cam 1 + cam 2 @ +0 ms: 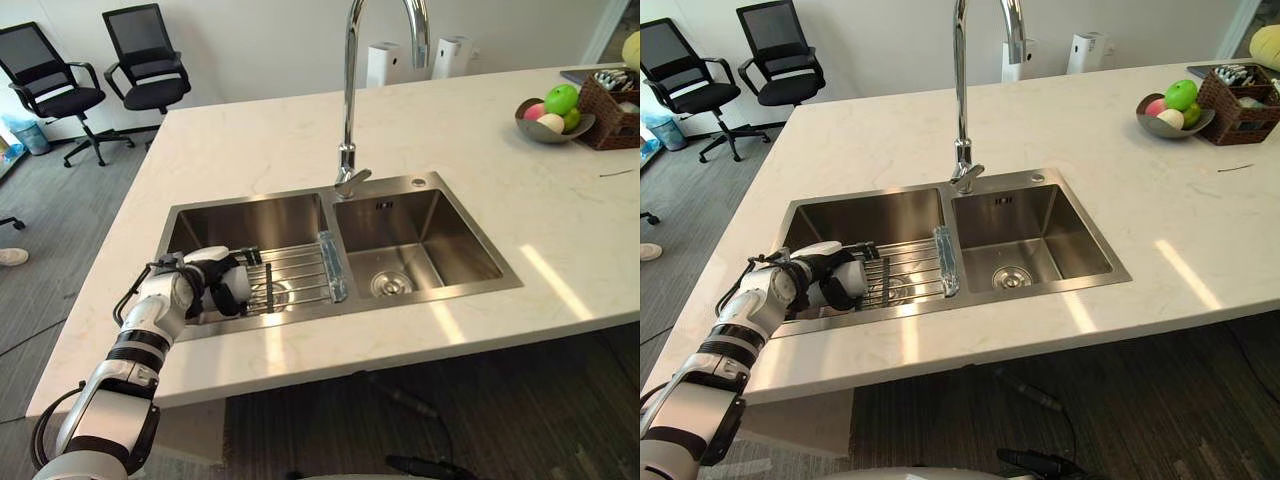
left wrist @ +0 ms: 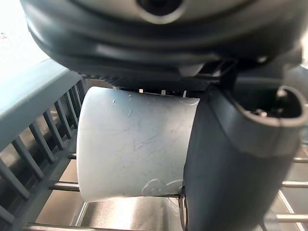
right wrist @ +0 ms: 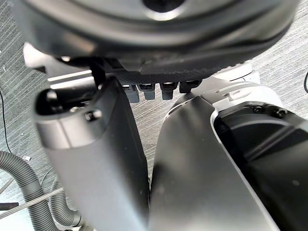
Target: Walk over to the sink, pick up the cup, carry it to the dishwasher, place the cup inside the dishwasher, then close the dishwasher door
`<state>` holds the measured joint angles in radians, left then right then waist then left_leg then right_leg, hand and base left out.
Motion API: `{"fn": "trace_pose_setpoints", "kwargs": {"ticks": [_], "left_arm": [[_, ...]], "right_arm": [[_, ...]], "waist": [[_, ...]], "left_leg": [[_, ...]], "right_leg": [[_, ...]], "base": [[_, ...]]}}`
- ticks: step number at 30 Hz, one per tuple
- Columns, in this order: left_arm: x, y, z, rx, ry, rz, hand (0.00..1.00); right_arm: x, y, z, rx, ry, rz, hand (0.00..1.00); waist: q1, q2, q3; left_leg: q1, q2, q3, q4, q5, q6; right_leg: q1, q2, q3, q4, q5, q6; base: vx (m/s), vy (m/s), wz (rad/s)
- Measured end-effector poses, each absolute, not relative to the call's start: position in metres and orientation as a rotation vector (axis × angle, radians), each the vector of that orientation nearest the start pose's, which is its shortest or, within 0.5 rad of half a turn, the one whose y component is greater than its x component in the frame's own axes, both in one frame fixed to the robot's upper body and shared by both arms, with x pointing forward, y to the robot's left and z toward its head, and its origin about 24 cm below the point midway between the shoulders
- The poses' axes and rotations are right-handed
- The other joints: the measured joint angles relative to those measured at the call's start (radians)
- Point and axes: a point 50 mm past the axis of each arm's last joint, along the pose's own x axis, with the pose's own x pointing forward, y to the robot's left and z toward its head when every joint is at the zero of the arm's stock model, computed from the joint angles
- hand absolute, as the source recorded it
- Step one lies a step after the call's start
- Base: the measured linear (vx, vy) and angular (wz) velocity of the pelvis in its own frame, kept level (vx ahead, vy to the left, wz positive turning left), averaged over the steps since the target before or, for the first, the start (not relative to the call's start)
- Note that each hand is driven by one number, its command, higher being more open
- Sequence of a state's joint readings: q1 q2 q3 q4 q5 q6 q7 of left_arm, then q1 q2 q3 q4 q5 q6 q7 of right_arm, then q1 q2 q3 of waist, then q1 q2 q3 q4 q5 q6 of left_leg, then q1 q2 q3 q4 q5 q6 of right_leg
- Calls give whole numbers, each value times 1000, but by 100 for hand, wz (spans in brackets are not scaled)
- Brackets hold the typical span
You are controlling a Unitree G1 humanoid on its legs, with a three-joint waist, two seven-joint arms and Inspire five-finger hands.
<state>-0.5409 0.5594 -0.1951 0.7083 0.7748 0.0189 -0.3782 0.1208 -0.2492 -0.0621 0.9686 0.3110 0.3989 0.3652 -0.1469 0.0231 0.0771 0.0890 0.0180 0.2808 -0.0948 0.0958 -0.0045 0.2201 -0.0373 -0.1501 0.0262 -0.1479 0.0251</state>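
Cup [image 2: 130,144]: white and plain-walled, in the left basin of the sink [image 1: 250,225], just over the wire rack [image 1: 295,275], inside the left hand [image 1: 225,285].
Handling: likely light and stiff; the smooth wall looks slippery, and it could knock on the steel.
Hold: round the side wall, thumb opposite the fingers, clear of the rim.
Left hand: closed round the cup, thumb [image 2: 226,159] lying across its wall.
Right hand [image 3: 96,159]: over grey floor, away from the table [image 1: 250,140]; fully open.
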Motion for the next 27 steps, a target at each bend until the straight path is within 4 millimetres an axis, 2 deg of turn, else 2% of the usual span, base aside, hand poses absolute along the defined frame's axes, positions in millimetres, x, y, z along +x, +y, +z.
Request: {"fn": "trace_pose_setpoints", "kwargs": {"ticks": [9,14,17,20,26,27], "left_arm": [[322,252,34,1352,271,-259,0],[314,245,40,1199,121,-179,0],[312,241,54,1057,1,-106,0],[309,241,73,929,-117,-1,0],[303,238,122,630,-406,193,0],[303,238,123,616,-415,200,0]], "right_arm": [[65,-227,-156,413,1357,-53,100],[61,-225,-158,419,1357,-56,100],[58,-221,-159,432,1347,-57,100],[55,-221,-160,434,1341,-61,100],[49,-221,-161,462,1332,-92,100],[48,-221,-161,462,1332,-92,100]], "waist": [[13,-3,0],[33,-15,4],[54,-30,10],[58,-30,10],[77,-30,10],[77,-30,10]], "left_leg": [[-1,-8,-9,0,-1,3],[-12,-19,-24,0,-2,10],[-18,-20,-28,0,-2,11],[-18,-20,-33,0,-1,10],[-16,-15,-49,0,10,7],[-16,-15,-49,0,10,7]], "right_leg": [[-1,-10,-7,1,-2,5],[-1,-17,-22,-1,-3,9],[-5,-17,-27,-1,-3,9],[-3,-16,-32,1,-3,9],[3,-12,-49,7,-6,5],[3,-12,-50,8,-6,5]], "base": [[-19,10,2],[22,5,10],[39,-17,4],[12,-22,5],[-47,-22,7],[-62,-5,7]]}}
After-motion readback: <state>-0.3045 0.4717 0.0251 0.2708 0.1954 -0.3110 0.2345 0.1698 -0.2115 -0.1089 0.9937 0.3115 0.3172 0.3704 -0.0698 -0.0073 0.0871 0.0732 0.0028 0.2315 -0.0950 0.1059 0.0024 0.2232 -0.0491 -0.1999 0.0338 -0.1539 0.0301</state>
